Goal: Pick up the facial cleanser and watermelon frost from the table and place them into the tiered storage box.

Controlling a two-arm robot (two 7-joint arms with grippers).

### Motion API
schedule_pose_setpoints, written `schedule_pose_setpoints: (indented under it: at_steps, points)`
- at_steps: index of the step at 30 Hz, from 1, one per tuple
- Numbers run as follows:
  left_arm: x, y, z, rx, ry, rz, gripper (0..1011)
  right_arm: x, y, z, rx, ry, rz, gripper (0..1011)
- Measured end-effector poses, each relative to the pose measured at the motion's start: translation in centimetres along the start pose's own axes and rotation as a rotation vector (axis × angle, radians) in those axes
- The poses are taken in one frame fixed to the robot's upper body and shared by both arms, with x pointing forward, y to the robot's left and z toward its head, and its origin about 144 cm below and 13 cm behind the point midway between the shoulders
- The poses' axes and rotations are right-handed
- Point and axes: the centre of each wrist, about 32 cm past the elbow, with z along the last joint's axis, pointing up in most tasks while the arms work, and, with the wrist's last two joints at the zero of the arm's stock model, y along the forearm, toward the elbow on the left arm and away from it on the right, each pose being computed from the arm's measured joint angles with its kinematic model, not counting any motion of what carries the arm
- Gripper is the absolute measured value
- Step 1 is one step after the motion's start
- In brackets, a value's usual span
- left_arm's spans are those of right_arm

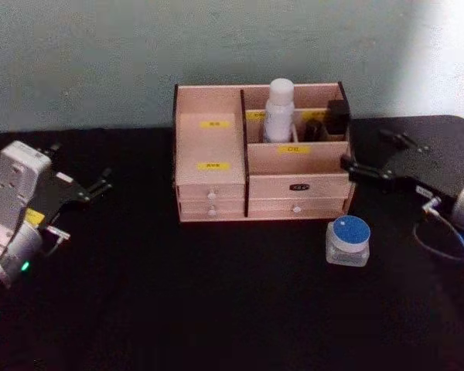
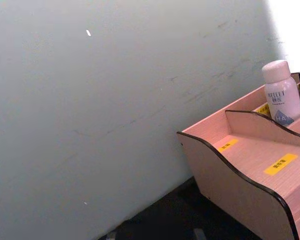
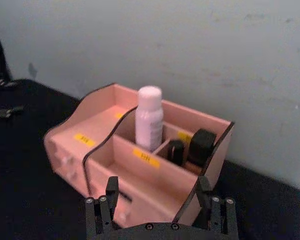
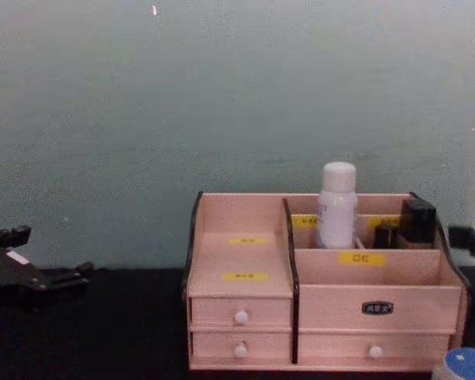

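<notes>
Cleanser (image 1: 279, 108) stands in the box (image 1: 210, 184); jar (image 1: 348, 241) sits toward the table's (image 1: 216, 309) right edge. Left gripper (image 1: 81, 166) and right gripper (image 3: 157, 184) hang spread.

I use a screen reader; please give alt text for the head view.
The facial cleanser stands upright in a rear compartment of the tiered storage box, while the watermelon frost sits on the black table by the box's front right corner. Both pincers are open and empty: the left pincer far left, the right pincer beside the box's right end.
</notes>
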Motion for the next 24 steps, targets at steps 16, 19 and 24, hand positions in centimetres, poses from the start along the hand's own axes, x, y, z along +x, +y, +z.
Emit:
schedule_pose_setpoints:
  at_steps: [16,19,24]
  points:
    - [0.0,0.0,0.0,0.0,0.0,0.0,1001,-1.9,-3.5,-0.6,-0.199,-0.005,0.052,1000]
    - [0.0,0.0,0.0,0.0,0.0,0.0,1001,-2.2,-3.4,-0.9,-0.23,-0.007,0.048,1000]
    - [0.0,0.0,0.0,0.0,0.0,0.0,1001,-2.4,-2.8,-1.4,-0.275,-0.015,0.043,1000]
